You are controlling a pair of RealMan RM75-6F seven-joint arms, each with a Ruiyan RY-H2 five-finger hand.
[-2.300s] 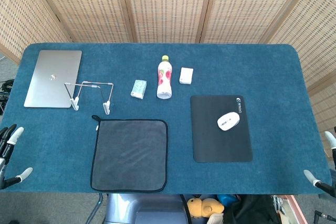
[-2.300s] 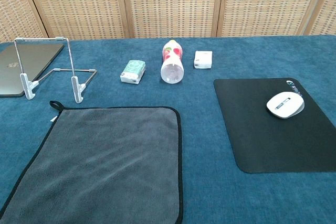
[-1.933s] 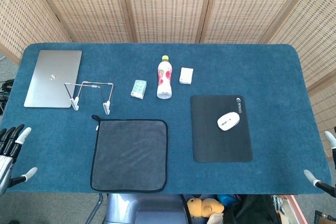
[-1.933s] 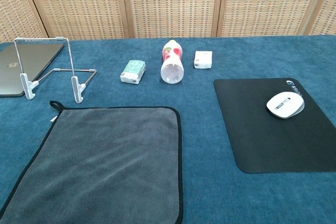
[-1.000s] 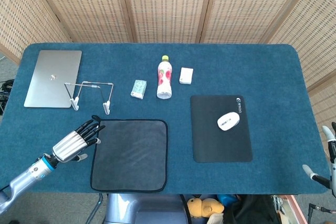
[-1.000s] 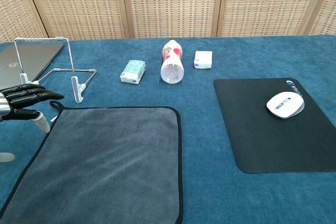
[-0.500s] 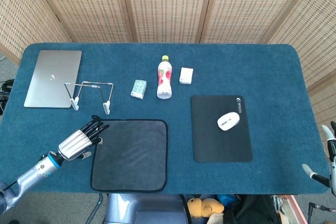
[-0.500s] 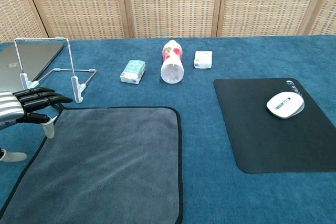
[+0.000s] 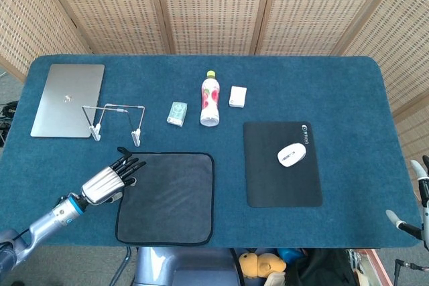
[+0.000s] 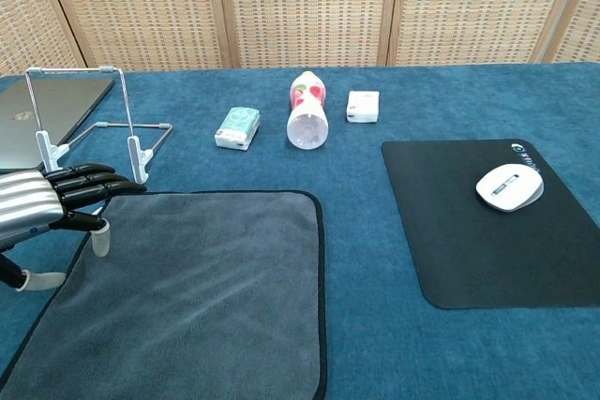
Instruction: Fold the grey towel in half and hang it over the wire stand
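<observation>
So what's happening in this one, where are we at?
The left hand is stretched out flat, fingers apart, over the far left corner of the grey towel, holding nothing. The towel lies fully spread and unfolded on the table, with the wire stand bare just behind it. The right hand is barely in view at the table's right edge, away from everything. No fold has begun.

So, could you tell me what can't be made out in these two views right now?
- Right hand: head view shows only fingertips at the right edge; absent from the chest view.
- Grey towel: near edge cut off by the chest view's bottom edge.
- Left hand: hides the towel's far-left corner in the chest view; contact unclear.
- Small packet and white box: print too small.
</observation>
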